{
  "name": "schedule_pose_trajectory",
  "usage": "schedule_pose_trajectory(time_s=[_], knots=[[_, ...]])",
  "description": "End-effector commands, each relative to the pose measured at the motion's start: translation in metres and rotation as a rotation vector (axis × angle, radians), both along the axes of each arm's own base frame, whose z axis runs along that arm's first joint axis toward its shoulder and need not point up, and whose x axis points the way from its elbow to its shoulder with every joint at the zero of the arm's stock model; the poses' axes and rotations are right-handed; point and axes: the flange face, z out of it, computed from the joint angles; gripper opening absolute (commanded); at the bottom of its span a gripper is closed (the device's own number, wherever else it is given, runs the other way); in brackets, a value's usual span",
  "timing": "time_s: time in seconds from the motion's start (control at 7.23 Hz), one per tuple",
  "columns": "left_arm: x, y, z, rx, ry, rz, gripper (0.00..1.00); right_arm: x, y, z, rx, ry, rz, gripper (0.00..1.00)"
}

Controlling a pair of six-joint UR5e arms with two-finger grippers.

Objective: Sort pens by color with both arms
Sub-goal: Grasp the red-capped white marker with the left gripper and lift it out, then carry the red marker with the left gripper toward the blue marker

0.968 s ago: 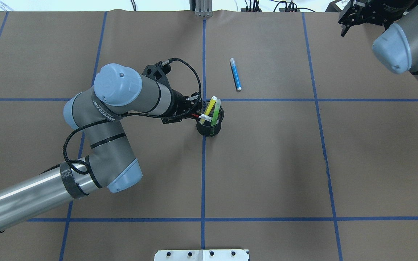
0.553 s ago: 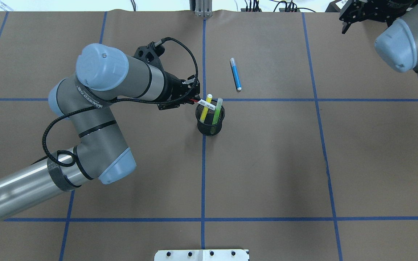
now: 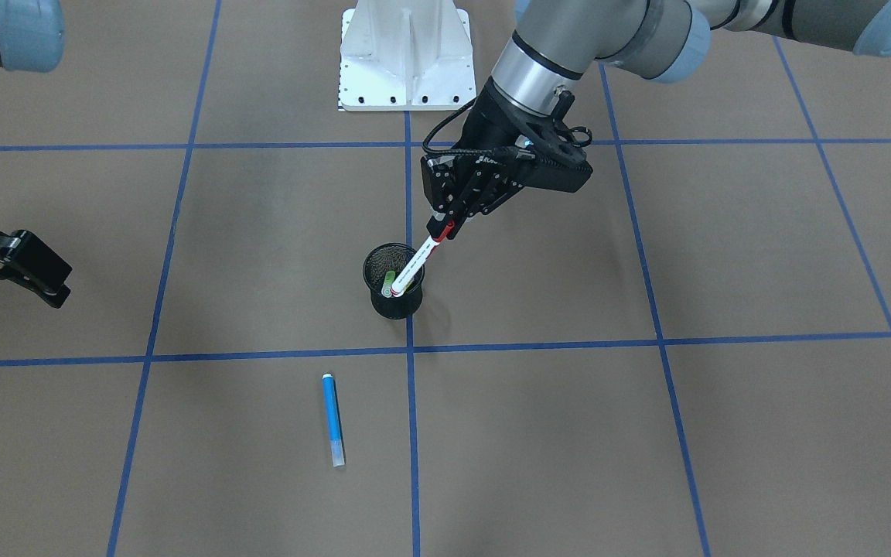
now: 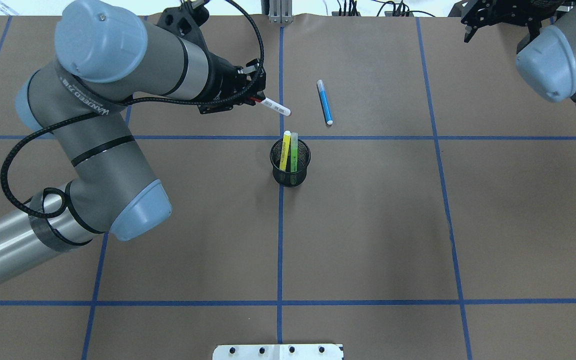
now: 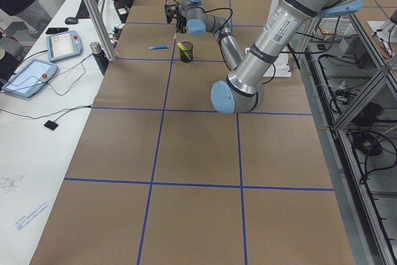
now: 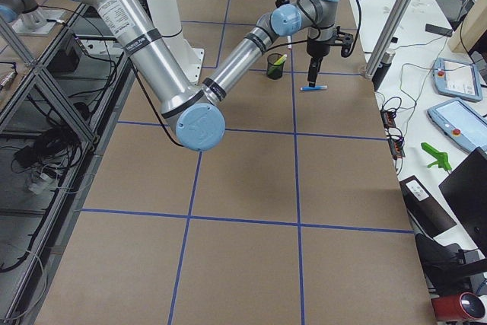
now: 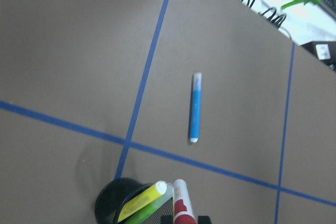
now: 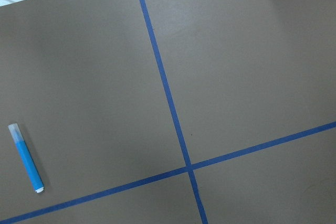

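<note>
Red-capped pen (image 4: 275, 106), cap (image 3: 447, 230) partly hidden inside left end effector (image 4: 257, 99)

A dark band around the left arm (image 4: 93, 125) carries white lettering that begins "WAR"; the letters after that are unclear. The body of the left gripper (image 3: 441, 230) bears white brand lettering too small to read. The red-capped white pen (image 4: 273, 105) has a printed label, illegible.

The silver-grey left arm (image 4: 98, 140) bends in from the overhead view's lower left, its black end effector (image 4: 257, 98) clamped on a white, red-capped pen (image 4: 274, 106). The right end effector (image 3: 51, 282) hangs at the front-facing view's left edge; it is parted.
</note>
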Motion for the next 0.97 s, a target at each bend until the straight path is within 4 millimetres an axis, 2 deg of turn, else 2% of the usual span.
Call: schedule_pose_trajectory(time_s=[0.0, 0.28, 0.41, 0.55, 0.69, 0.83], knots=[[-0.003, -0.026, -0.039, 0.047, -0.016, -0.178, 0.0, 0.0, 0.004, -0.006, 0.024, -0.004, -0.008, 1.0], [0.026, -0.067, -0.061, 0.068, -0.079, -0.36, 0.0, -0.017, 0.004, -0.004, 0.168, -0.017, -0.108, 1.0], [0.047, -0.057, -0.053, 0.087, -0.113, -0.42, 0.0, -0.026, 0.006, -0.002, 0.188, -0.013, -0.143, 1.0], [0.078, -0.048, -0.046, 0.114, -0.144, -0.496, 0.0, -0.03, 0.009, 0.001, 0.21, -0.006, -0.177, 1.0], [0.115, -0.041, -0.027, 0.142, -0.153, -0.578, 0.0, -0.029, 0.008, 0.001, 0.218, 0.007, -0.173, 1.0], [0.135, -0.033, -0.016, 0.158, -0.173, -0.611, 0.0, -0.032, 0.008, 0.002, 0.222, 0.011, -0.175, 1.0]])
